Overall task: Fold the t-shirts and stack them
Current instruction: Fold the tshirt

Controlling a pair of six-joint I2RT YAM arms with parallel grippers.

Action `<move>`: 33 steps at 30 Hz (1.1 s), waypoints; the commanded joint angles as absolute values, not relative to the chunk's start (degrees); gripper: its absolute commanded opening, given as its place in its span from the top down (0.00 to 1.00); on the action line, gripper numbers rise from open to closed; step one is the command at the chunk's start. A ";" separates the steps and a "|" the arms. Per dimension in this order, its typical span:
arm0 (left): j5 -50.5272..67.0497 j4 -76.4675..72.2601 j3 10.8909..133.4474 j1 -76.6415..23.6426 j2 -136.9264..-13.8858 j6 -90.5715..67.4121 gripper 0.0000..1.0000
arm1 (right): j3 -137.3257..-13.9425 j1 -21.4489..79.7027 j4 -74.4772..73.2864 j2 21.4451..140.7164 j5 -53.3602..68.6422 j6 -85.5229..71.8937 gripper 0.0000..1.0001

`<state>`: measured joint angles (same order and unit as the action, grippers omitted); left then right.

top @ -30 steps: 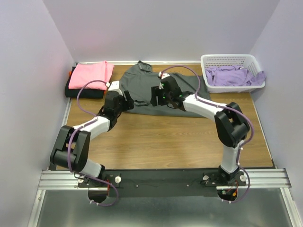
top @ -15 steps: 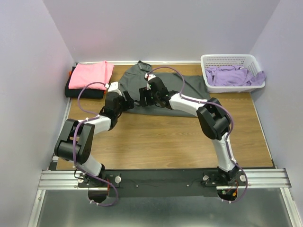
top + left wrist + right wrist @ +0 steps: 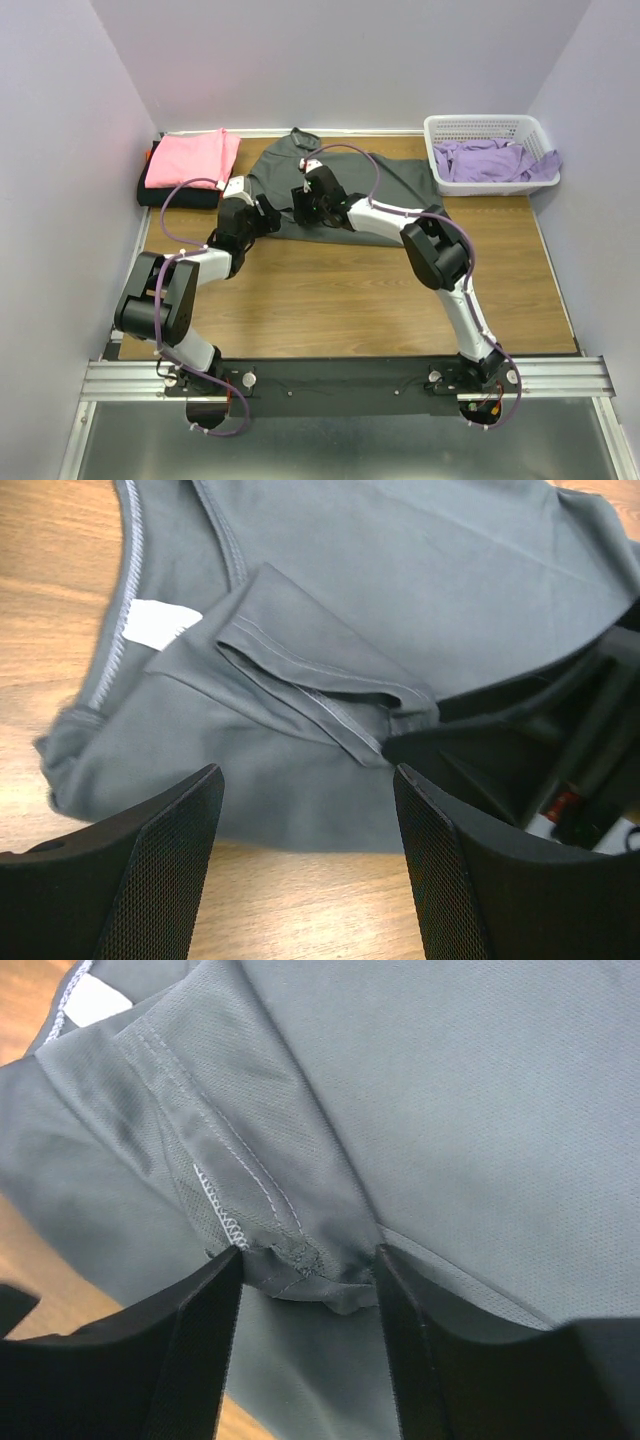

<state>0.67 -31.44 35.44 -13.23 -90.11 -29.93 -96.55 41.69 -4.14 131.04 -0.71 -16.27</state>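
Pink shirt (image 3: 190, 158) lay folded on the black shirt (image 3: 170, 197) at the counter's (image 3: 350, 290) far left corner. Left end effector (image 3: 308, 870) hovered wide open just above the grey shirt (image 3: 400, 185), over its near left edge. Right end effector (image 3: 308, 1300) was closing on that shirt's bunched sleeve fold, mid-counter. Purple shirts (image 3: 490, 160) lay heaped in the basket (image 3: 480, 125) at far right.

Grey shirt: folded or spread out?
Mostly spread: the grey shirt lies flat; one sleeve is folded over, between the right gripper's open fingers.
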 commanded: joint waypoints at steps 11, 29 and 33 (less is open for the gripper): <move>2.72 -32.43 37.26 -13.01 -91.85 -29.62 0.23 | -98.88 42.28 -3.43 132.98 -8.79 -16.96 0.67; 2.11 -27.25 41.66 -13.01 -94.39 -28.30 0.23 | -101.60 39.47 -3.08 132.98 -10.99 -22.32 0.53; 1.41 -26.20 41.92 -13.01 -94.31 -28.13 0.23 | -103.18 38.32 -2.73 134.64 -11.60 -22.59 0.51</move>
<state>2.00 -27.66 40.73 -13.23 -93.80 -29.32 -100.14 39.68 -3.95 132.55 -9.19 -21.12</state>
